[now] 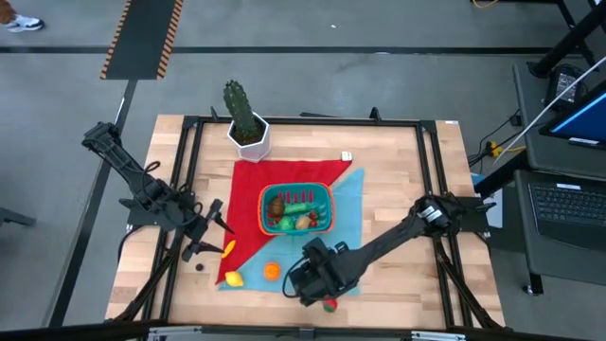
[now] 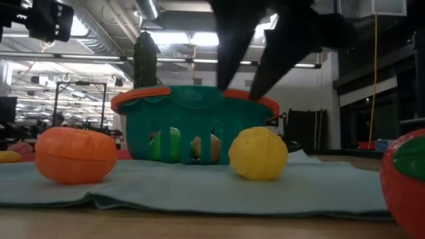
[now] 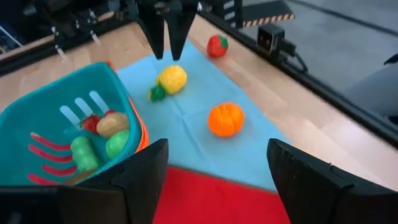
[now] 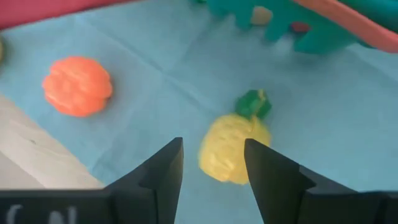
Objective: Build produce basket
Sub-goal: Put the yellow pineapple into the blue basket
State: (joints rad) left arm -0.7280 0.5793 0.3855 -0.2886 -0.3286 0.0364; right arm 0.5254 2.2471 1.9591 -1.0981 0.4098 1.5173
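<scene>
Red strawberry (image 2: 406, 182) cut off at low view's edge, basket (image 4: 298, 22) blurred in right wrist view

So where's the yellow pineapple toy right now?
In the high view the yellow pineapple lies on the blue cloth near the table's front, right of the orange; the right gripper hovers over it.

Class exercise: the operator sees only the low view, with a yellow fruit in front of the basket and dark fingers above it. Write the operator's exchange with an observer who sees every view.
Operator: What is the yellow fruit in front of the basket?
Observer: A toy pineapple with a green crown, lying on the blue cloth.
Operator: Whose fingers hang over it?
Observer: The right gripper, jaws open, with the pineapple just ahead of them. The left gripper waits open to the left of the basket.
</scene>
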